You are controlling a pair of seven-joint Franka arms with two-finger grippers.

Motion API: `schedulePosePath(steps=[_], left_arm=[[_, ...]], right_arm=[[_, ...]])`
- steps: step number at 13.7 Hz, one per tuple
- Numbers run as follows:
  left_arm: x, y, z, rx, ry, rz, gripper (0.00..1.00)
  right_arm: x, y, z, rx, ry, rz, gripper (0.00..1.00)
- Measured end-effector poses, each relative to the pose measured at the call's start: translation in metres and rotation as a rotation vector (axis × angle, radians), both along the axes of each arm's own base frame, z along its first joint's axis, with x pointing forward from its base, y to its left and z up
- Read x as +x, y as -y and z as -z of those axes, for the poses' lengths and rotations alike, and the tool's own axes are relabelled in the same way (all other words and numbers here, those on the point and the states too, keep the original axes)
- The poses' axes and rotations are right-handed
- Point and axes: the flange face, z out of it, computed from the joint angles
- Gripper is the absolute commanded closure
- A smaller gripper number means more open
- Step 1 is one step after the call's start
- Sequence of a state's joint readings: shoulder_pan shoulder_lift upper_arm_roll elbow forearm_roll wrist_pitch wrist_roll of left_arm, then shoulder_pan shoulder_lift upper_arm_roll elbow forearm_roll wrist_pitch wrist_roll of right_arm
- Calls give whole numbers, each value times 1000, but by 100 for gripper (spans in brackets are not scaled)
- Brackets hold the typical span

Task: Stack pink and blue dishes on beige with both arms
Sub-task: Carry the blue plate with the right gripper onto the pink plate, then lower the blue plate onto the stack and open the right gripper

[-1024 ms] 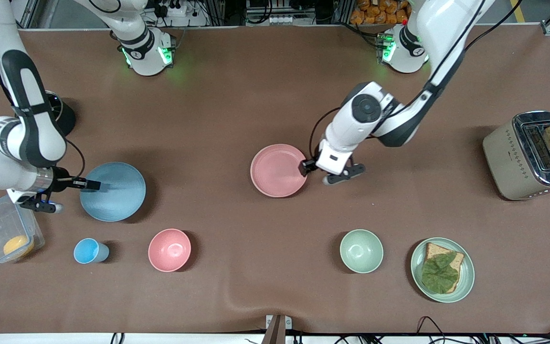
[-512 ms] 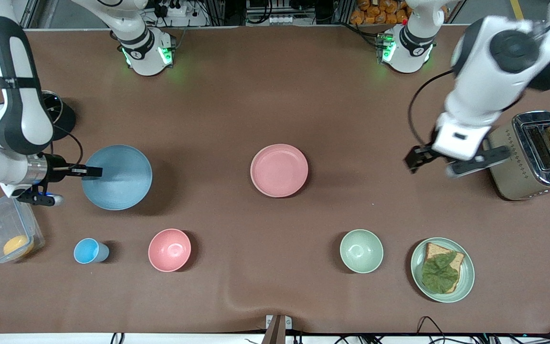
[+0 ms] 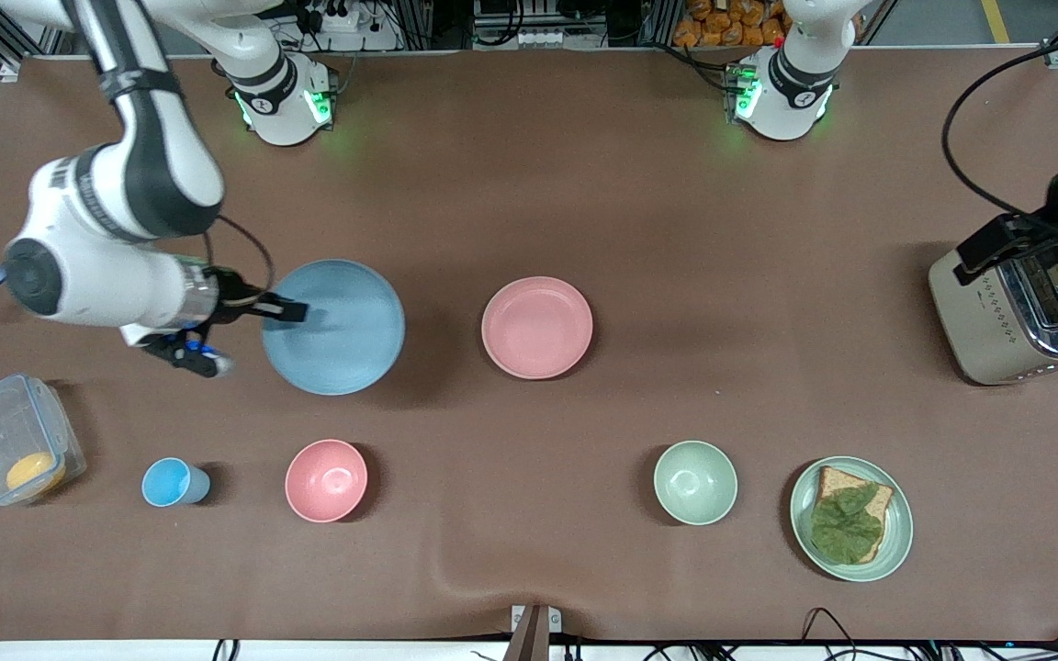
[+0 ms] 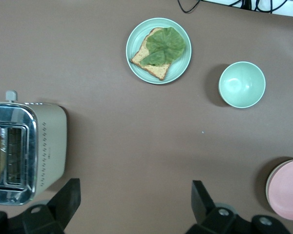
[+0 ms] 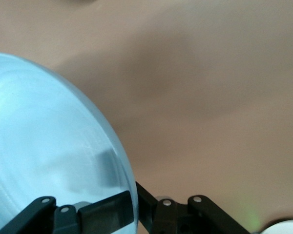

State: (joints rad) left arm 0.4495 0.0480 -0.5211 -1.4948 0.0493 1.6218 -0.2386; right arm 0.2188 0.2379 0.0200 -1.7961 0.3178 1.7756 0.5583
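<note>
The pink plate (image 3: 536, 328) lies flat on the beige plate in the middle of the table; its edge also shows in the left wrist view (image 4: 287, 190). The blue plate (image 3: 336, 328) hangs level above the table beside it, toward the right arm's end. My right gripper (image 3: 283, 313) is shut on that plate's rim, one finger over the rim and one under it (image 5: 132, 207); the blue plate (image 5: 44, 146) fills much of the right wrist view. My left gripper (image 3: 1048, 262) is open and empty over the toaster's edge (image 4: 134, 190). The beige plate's rim shows under the pink plate.
A toaster (image 3: 1016, 303) holding a bread slice stands at the left arm's end. Nearer the front camera stand a green plate with bread and a leaf (image 3: 896, 542), a green bowl (image 3: 695, 482), a pink bowl (image 3: 326, 480), a blue cup (image 3: 171, 482) and a clear box (image 3: 10, 450).
My left gripper opened off the pink plate's rim and swung away to the toaster. My right arm lifted the blue plate and carried it toward the pink plate.
</note>
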Motion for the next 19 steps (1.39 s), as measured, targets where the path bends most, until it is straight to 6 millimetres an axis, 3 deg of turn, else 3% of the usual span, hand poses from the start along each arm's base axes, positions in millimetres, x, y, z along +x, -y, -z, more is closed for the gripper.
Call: schedulePosePath(steps=[3,6,11,14,19], left_arm=[[-15,-1,-6,19,-59,-4,0],[-22,-9,-13,24,-64,-8,0],[-27,-10,-21,20,-51,-9,0],[-27,-5,-18,-14,-58,-2,0],[-25,4,-12,-17,-68,15,0]], right_arm=[[-17,-80,-5,39,-9,84,100],[-28,-137,11,65,21,124,100],[-56,-231,96,23,71,184,100],[-73,-251,133,-14,44,181,100],[-70,-247,138,-26,46,221,100]])
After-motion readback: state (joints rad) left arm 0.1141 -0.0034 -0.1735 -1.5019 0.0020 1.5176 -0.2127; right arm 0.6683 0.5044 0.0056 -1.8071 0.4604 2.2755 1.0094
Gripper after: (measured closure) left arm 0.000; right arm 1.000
